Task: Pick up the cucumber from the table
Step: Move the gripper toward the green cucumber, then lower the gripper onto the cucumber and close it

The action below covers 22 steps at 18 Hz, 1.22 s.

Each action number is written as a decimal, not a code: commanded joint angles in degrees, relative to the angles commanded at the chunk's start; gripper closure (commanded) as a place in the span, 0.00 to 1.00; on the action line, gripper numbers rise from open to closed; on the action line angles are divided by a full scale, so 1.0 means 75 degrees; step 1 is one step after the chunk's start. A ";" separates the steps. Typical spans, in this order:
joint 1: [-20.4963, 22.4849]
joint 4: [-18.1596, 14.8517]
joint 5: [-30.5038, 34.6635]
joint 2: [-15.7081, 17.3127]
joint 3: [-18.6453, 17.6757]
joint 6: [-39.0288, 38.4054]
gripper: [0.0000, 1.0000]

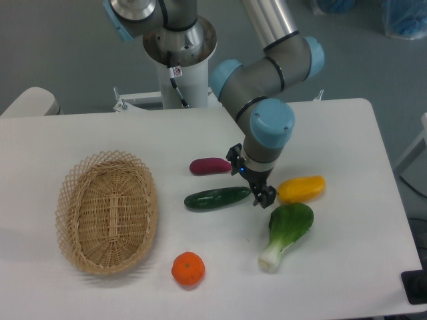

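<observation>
arm bent low, pincer [251, 180] pointing down

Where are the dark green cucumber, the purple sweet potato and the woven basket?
Dark green glossy cucumber [217, 198]: fixed camera, middle of its body.
Purple oval sweet potato [209, 166]: fixed camera, centre of its top.
Oval woven wicker basket [148, 193]: fixed camera, right rim.

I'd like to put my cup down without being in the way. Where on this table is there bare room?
Bare stretches: the table behind the basket, and the right side past the yellow pepper. Crowded: the middle, where the gripper sits among the cucumber, sweet potato, bok choy and yellow pepper.
</observation>
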 joint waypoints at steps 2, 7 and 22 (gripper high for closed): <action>-0.0176 0.0000 0.0012 -0.0058 0.0000 -0.0023 0.00; -0.0235 0.0058 0.0012 -0.0094 -0.0140 -0.0129 0.00; -0.0610 0.1816 0.0023 -0.0187 -0.1137 -0.0831 0.40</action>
